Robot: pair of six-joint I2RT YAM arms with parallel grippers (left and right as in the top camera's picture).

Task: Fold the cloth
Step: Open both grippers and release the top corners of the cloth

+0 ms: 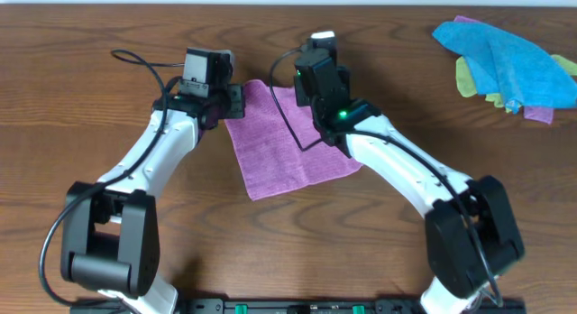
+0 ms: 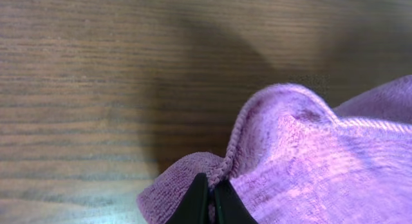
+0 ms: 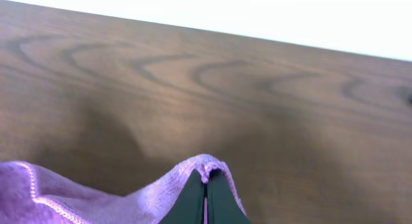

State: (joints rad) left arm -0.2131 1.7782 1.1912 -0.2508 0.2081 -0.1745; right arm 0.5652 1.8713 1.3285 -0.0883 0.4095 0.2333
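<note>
Frame centre: cloth [image 1: 288,152] spread on table [image 1: 72,79]. Its edge was pinched tight in left gripper [image 2: 210,199]; another corner was clamped in right gripper [image 3: 206,197]. Upper right: blue cloth pile [image 1: 509,57].

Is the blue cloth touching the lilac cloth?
No, the blue cloth lies in a pile far to the right, well apart from the lilac cloth.

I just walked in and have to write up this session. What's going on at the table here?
Two robot arms are working on the lilac cloth spread on the wooden table. The left gripper is pinched shut on the cloth's hem at its far-left corner, and the right gripper is shut on the far-right corner. The rest of the cloth lies mostly flat, with no fold made yet. A pile of blue and yellow-green cloths sits apart at the far right.
</note>
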